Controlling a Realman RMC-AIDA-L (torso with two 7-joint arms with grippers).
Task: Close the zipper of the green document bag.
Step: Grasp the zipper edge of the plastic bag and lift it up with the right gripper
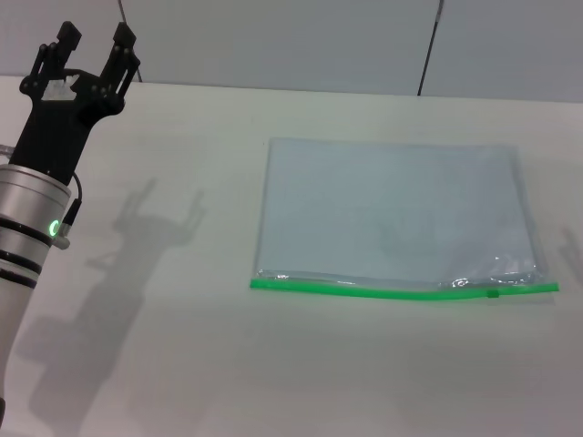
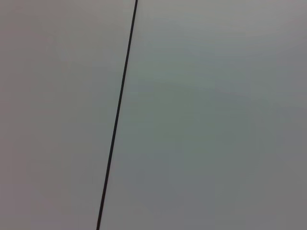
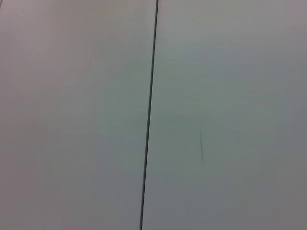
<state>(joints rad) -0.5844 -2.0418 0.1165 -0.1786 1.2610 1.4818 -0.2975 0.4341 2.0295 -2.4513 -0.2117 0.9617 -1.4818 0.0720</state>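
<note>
The green document bag (image 1: pixel 393 214) lies flat on the white table, right of centre in the head view. It is a translucent pale blue-grey pouch. Its bright green zipper (image 1: pixel 364 289) runs along the near long edge, and the small slider tab (image 1: pixel 492 293) sits near the right end. My left gripper (image 1: pixel 89 53) is raised at the far left, well away from the bag, open with nothing between its fingers. My right gripper is out of view. Both wrist views show only a pale wall with a dark seam.
The white table (image 1: pixel 182 364) extends around the bag to the left and front. A grey panelled wall (image 1: pixel 273 41) stands behind the far edge. My left arm's shadow (image 1: pixel 159 218) falls on the table left of the bag.
</note>
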